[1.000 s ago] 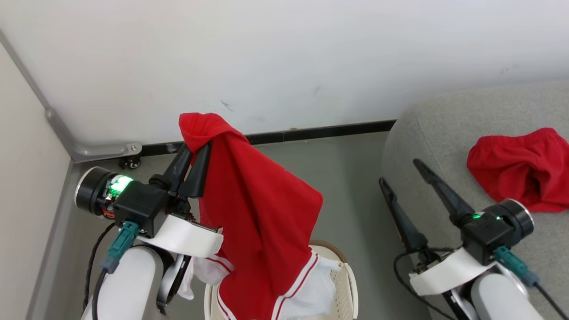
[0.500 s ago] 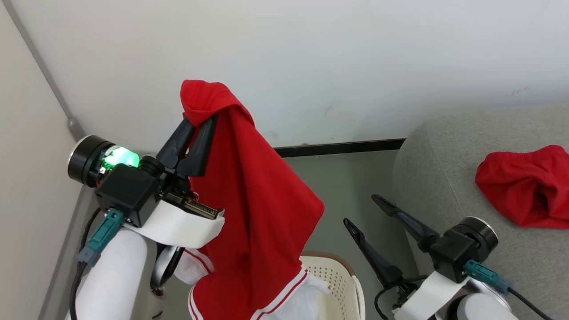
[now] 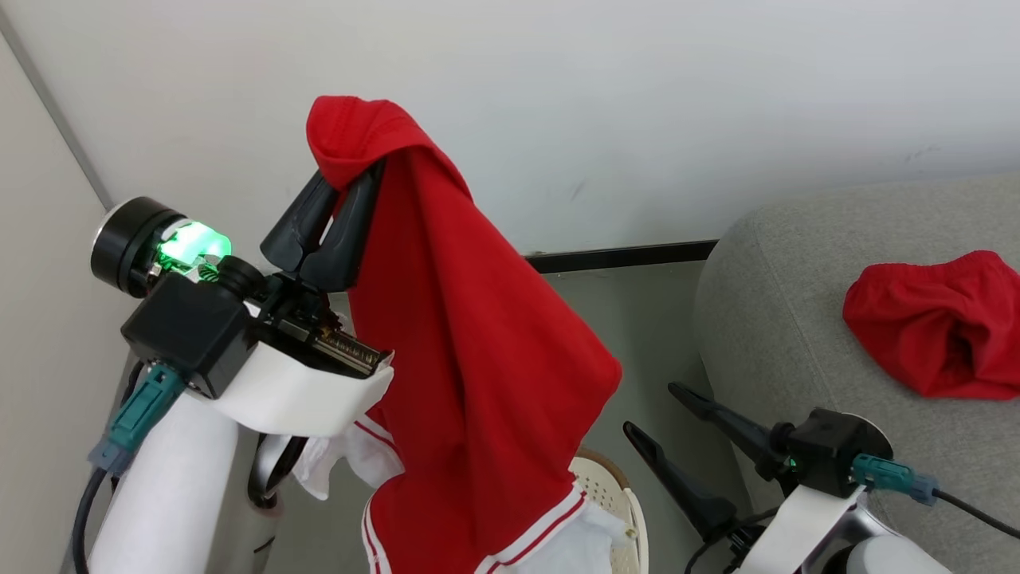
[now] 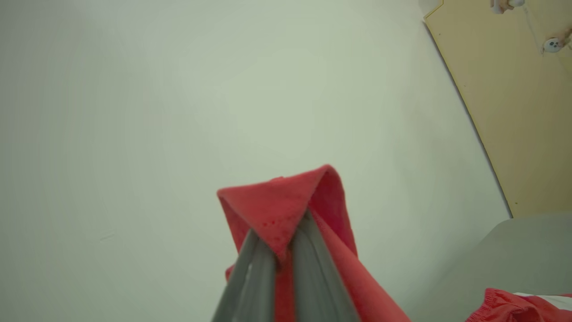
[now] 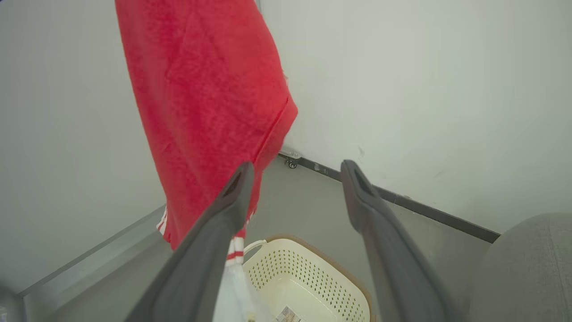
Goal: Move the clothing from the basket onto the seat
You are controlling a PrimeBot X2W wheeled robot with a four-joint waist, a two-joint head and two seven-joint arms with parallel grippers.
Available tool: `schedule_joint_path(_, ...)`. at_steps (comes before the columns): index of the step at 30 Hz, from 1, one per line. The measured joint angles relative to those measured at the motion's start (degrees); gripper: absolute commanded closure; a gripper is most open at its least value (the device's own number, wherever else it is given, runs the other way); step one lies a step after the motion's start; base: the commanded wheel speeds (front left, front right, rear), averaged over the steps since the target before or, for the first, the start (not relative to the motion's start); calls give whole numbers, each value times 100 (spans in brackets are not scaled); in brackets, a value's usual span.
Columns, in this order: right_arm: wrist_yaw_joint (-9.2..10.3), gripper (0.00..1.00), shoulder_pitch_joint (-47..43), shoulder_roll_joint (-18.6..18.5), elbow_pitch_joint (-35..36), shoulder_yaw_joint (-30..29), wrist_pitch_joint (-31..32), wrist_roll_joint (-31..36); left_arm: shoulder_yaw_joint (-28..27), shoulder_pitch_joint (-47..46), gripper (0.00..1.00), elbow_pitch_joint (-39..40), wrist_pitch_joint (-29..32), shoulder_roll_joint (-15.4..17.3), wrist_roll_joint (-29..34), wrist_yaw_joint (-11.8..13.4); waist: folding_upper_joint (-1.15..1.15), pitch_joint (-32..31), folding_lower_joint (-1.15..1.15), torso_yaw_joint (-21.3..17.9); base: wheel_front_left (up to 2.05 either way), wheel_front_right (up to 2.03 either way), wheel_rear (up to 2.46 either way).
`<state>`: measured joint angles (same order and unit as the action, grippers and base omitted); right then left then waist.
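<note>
1. At far left, the left gripper (image 3: 351,187) stands close to the wall corner, with bare wall above it and to its right.
2. Its fingers are pressed together, pinching a fold of the red striped garment (image 3: 478,335), which caps their tips. Both are higher against the wall than half a second ago, and the cloth's side corner reaches further right.
3. The garment hangs free. Its white-striped hem dangles at the near rim of the cream laundry basket (image 5: 290,268), which sits on the floor below. I cannot tell whether hem and rim touch.
4. Open grey floor runs from the basket to the black baseboard (image 3: 621,257).
5. The right gripper (image 3: 652,410) hovers between basket and sofa, fingers spread wide and holding nothing.
6. The grey sofa (image 3: 781,319) has a rounded edge beside that gripper. The other red garment (image 3: 932,327), which has some white on it, lies crumpled on the sofa, well apart from the edge.
</note>
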<state>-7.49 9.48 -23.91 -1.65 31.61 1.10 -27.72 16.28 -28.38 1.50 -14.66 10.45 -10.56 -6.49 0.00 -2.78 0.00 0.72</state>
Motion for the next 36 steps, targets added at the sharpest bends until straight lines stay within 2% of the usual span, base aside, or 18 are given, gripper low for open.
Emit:
schedule_joint_path(9, 0, 0, 87, -363, 271, 485, 203, -827, 256, -158, 100, 320, -3, -12, -23, -58, 0, 57, 0, 14, 0, 0, 0)
schedule_joint_path(17, 0, 0, 643, -684, 404, 778, 244, -1131, 403, -270, 100, 428, -4, -9, -44, -60, 0, 81, 0, 89, 0, 0, 0)
schedule_joint_path(23, 0, 0, 909, -705, 588, 1354, 302, -1407, 537, -269, 100, 413, -4, -1, -114, -64, 0, 92, 0, 159, 0, 0, 0)
schedule_joint_path(30, 0, 0, 1320, -736, 519, 1619, 283, -1466, 646, -269, 100, 394, -4, -7, -170, -64, 0, 99, 0, 212, 0, 0, 0)
schedule_joint_path(32, 0, 51, 1455, -724, 501, 1734, 226, -1464, 661, -269, 100, 358, -4, -5, -193, -64, 0, 102, 0, 216, 0, 0, 0)
schedule_joint_path(34, 0, 66, 1573, -709, 492, 1870, 168, -1424, 671, -266, 100, 263, -4, 5, -193, -64, 0, 105, 0, 219, 0, 0, 0)
schedule_joint_path(36, 0, 95, 1658, -706, 460, 1969, 104, -1399, 671, -241, 100, 148, -4, 20, -207, -64, 0, 105, 0, 221, 0, 0, 0)
